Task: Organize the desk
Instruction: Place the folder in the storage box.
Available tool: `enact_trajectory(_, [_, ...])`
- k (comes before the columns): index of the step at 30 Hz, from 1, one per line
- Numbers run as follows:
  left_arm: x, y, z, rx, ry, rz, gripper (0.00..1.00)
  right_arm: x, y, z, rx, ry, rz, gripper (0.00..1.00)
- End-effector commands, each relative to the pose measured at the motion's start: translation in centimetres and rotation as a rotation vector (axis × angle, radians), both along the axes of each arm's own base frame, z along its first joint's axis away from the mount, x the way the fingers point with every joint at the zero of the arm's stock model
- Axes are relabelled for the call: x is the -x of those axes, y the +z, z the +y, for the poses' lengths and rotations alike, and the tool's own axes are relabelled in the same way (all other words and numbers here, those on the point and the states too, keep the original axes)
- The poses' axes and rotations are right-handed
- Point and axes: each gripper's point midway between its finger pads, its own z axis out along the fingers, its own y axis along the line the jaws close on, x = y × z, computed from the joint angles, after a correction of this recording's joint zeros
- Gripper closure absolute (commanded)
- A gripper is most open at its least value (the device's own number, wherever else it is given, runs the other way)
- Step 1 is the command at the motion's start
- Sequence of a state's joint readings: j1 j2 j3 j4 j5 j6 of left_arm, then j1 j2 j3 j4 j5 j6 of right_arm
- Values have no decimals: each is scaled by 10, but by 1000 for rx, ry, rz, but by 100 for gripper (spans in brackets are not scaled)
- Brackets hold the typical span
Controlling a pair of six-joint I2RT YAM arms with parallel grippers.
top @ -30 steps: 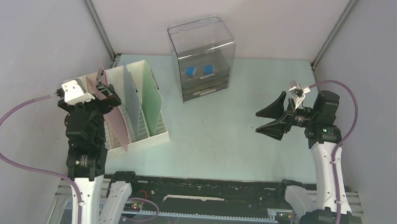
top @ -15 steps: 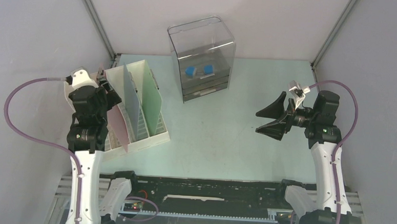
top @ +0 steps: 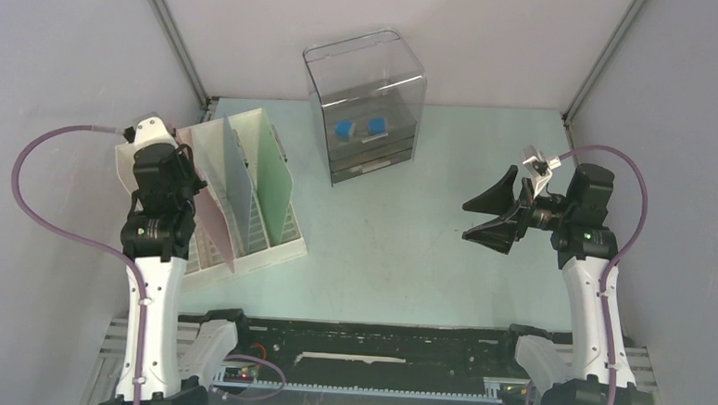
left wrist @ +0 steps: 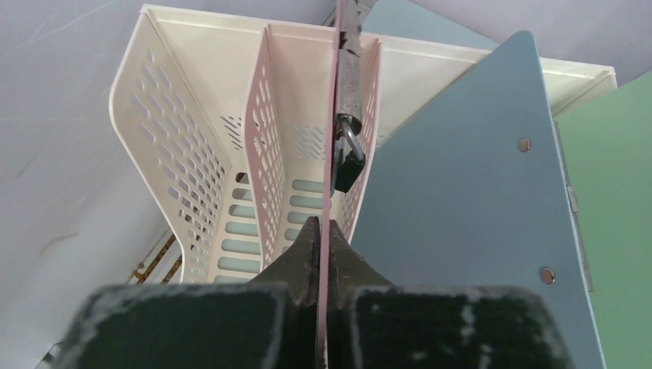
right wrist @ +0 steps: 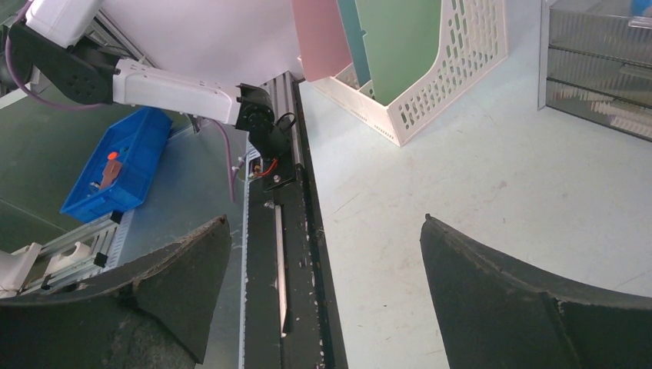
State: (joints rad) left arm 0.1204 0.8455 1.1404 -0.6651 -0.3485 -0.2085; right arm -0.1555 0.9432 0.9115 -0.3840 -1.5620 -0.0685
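Note:
The desk [top: 409, 233] is a pale mint-green tabletop. At its left a white slotted file rack [top: 279, 240] holds three upright clipboards: pink [top: 213, 223], blue-grey [top: 231, 182] and green [top: 276, 175]. My left gripper [top: 188, 180] is over the rack's second slot from the left, shut on the pink clipboard. In the left wrist view the pink clipboard [left wrist: 330, 207] shows edge-on, pinched in my left gripper [left wrist: 319, 231], with its metal clip [left wrist: 350, 77] further along. My right gripper [top: 489, 214] hovers wide open over the desk's right side, holding nothing.
A clear plastic drawer box [top: 365, 110] with blue items inside stands at the back centre. A black rail [right wrist: 292, 231] runs along the desk's front edge. Grey walls enclose the left, back and right. A blue bin [right wrist: 123, 165] sits off the desk beyond the rail.
My left wrist turned and shifted slightly left over the rack, and its jaws closed from wide open onto the pink clipboard's edge. The right arm has not moved.

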Motion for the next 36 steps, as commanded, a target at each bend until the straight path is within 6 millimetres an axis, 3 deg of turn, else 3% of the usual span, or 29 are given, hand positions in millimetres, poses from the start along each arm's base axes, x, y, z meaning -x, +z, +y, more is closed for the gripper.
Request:
enact_trajectory(1, [8,39,10,-82,26,-124,100,25,14,2,-56,134,-19,0])
enact_trajectory(6, [26,76,6,-146,9,-336,100,25,14,2,-56,135,-21,0])
enact_trajectory(10, [30,81,1,-214,-33,-435,100,26,14,2,-55,134,-23,0])
enact_trajectory(19, [17,45,-8,-337,-133,-460,100,26,14,1,-54,132,-27,0])
enact_trajectory(27, [16,17,-7,-329,-132,-423,100,26,15,1,-54,131,-29,0])
enact_trajectory(29, [16,11,-6,-316,-125,-413,91,27,14,1,-54,131,-29,0])
enact_trajectory(34, [19,4,-6,-269,-112,-389,47,26,15,1,-54,130,-29,0])
enact_trajectory(36, [22,10,-8,-244,-113,-395,34,26,14,1,-54,130,-29,0])
